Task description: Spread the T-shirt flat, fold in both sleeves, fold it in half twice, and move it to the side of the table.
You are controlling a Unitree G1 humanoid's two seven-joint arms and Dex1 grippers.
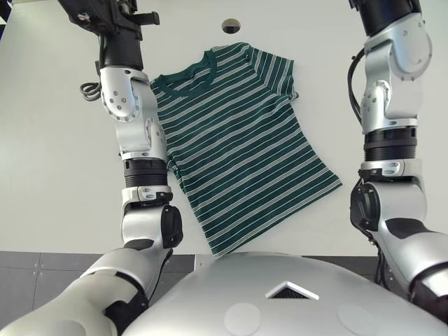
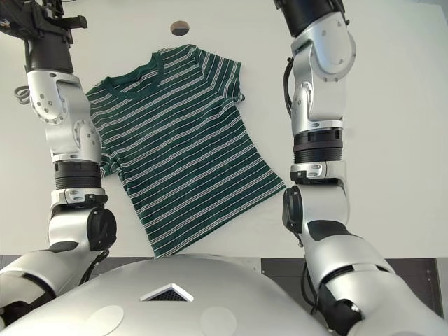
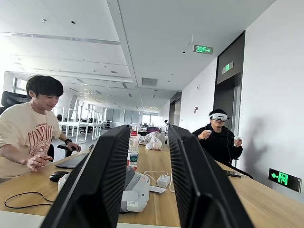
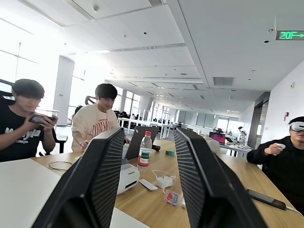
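The T-shirt lies on my worktop between my left arm and right arm, collar away from me; a hole sits just behind the collar.

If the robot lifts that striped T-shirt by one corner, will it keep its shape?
Probably not: the T-shirt lies thin with one sleeve creased, so it would likely droop. It looks light. Pushed, it may bunch up rather than slide on the smooth table.
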